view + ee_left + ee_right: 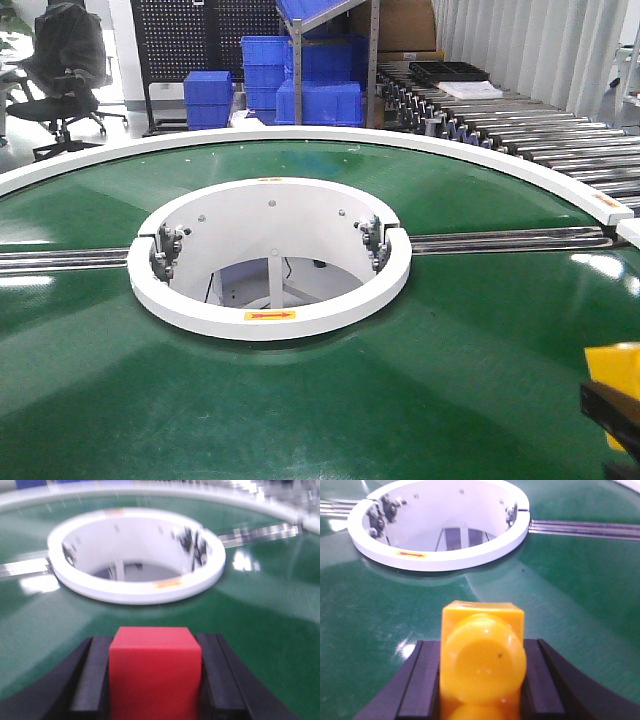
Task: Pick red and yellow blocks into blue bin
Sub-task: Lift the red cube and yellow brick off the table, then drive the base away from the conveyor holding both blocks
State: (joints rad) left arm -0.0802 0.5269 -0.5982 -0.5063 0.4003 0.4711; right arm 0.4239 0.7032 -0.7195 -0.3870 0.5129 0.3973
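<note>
the green counter (450,380) fills every view, with the white ring (270,325) and its open well in the middle. behind it stand stacked blue crates (318,100), but those are ribbed and straight-walled. you have no sight of the blue bin in any view, so that is your first risk: you could swing toward the wrong tub.

your left claw (156,652) is pinching the red cube (156,675) between its pads, held above the counter on the near side of the ring. that view is blurred, so you can't judge how deep the grip sits. your right claw (482,652) is clamped on the yellow brick (482,645), with a stud facing the camera and the pads on its flat sides. the front view shows it at the lower right edge.

both blocks look smooth, so i'd expect a quick swing to let one slide out. if one drops near the ring, it could roll into the well.
</note>
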